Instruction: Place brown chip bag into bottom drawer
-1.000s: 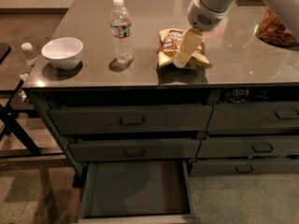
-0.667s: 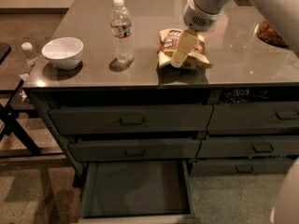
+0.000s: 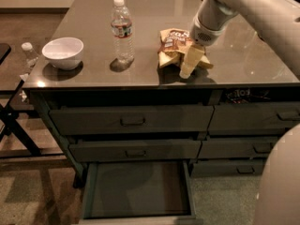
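The brown chip bag [image 3: 172, 42] lies crinkled on the grey countertop [image 3: 93, 74], right of centre near the front edge. My gripper [image 3: 189, 63] hangs from the pale arm [image 3: 225, 6] coming in from the upper right. It is down on the bag's front right part, touching or just above it. The bottom drawer [image 3: 136, 191] of the left stack is pulled open below, and its flat dark floor is bare.
A water bottle [image 3: 122, 29] stands left of the bag, and a white bowl [image 3: 63, 52] sits further left. The two drawers [image 3: 132, 121] above the open one are closed. A small bottle [image 3: 29, 54] and a black frame [image 3: 16, 130] are at the left. Part of the robot [image 3: 281, 182] fills the lower right.
My gripper has moved lower and toward the front edge over the bag's right side. The arm now fills more of the right of the view. The bag stays on the counter.
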Tool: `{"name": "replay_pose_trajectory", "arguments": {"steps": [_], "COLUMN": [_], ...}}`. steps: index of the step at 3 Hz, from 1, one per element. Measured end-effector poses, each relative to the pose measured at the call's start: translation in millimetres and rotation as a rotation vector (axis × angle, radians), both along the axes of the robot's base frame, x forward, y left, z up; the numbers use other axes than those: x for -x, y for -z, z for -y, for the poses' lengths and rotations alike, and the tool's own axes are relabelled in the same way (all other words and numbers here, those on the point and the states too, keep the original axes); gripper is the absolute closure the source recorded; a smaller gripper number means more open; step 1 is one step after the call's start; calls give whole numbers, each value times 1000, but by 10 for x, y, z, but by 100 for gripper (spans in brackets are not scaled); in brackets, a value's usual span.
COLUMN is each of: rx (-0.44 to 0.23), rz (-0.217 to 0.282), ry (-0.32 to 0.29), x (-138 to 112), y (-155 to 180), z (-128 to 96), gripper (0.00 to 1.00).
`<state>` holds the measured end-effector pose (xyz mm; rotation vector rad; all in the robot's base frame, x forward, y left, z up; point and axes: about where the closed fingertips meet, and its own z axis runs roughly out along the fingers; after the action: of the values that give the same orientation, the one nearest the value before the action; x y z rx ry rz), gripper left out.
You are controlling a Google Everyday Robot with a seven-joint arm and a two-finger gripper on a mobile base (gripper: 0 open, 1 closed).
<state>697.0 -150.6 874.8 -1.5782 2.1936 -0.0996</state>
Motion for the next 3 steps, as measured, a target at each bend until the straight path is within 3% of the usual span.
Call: {"name": "replay_pose_trajectory", "arguments": {"steps": [1,3], "rx": [0,0], "rz": [0,0], "ry": [-1,-1], "x": [-5,-5], "y": [-6,-4], "z": [-6,-7], "gripper": [0,42]}}
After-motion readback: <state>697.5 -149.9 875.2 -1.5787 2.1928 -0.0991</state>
